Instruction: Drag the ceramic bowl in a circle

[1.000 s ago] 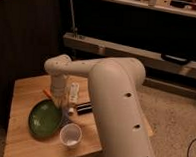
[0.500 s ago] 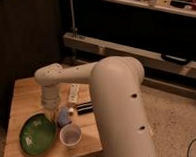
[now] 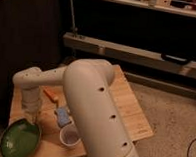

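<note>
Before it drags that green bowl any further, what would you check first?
1. Gripper on the ceramic bowl: it sits at the bowl's far rim; ok.
2. Jaws: shut; whether they pinch the rim, cannot tell.
3. Bowl fully on the wooden table: it overhangs the near left corner; not ok.
4. White cup apart from the bowl: a gap shows; ok.
5. Blue sponge and orange item out of the bowl's way: ok.

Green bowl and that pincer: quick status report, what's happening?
Pincer shut, down at the far rim of the wide green glazed ceramic bowl. Bowl at the wooden table's front left corner. Small white round cup close on its right.
</note>
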Robot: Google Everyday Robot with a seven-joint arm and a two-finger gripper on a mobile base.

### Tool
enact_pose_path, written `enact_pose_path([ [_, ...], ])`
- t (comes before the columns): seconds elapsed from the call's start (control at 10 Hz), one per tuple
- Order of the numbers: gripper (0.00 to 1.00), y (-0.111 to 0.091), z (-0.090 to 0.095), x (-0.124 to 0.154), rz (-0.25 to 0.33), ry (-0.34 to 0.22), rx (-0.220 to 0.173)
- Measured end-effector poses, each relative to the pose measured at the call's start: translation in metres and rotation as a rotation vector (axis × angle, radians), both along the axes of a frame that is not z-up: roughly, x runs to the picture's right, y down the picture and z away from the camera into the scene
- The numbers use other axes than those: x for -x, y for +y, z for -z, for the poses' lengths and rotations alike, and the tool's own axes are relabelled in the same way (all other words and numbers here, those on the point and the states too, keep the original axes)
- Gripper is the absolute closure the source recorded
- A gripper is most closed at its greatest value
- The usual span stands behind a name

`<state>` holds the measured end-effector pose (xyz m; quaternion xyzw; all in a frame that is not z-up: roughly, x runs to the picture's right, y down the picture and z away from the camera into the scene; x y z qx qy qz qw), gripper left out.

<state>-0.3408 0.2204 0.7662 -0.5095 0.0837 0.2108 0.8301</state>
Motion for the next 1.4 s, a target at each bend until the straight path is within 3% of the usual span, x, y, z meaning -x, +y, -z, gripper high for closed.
enact_pose_path([
  [0.4,1.0,-0.031,-0.029,0.05,-0.02,0.013,-0.056],
  [0.7,1.0,-0.068,-0.055,0.029,-0.055,0.093,-0.111],
  [0.8,1.0,-0.088,-0.068,0.001,-0.081,0.149,-0.135],
  [1.0,1.0,-0.102,-0.076,-0.043,-0.106,0.22,-0.157],
  [1.4,1.0,-0.096,-0.069,-0.148,-0.097,0.339,-0.172],
])
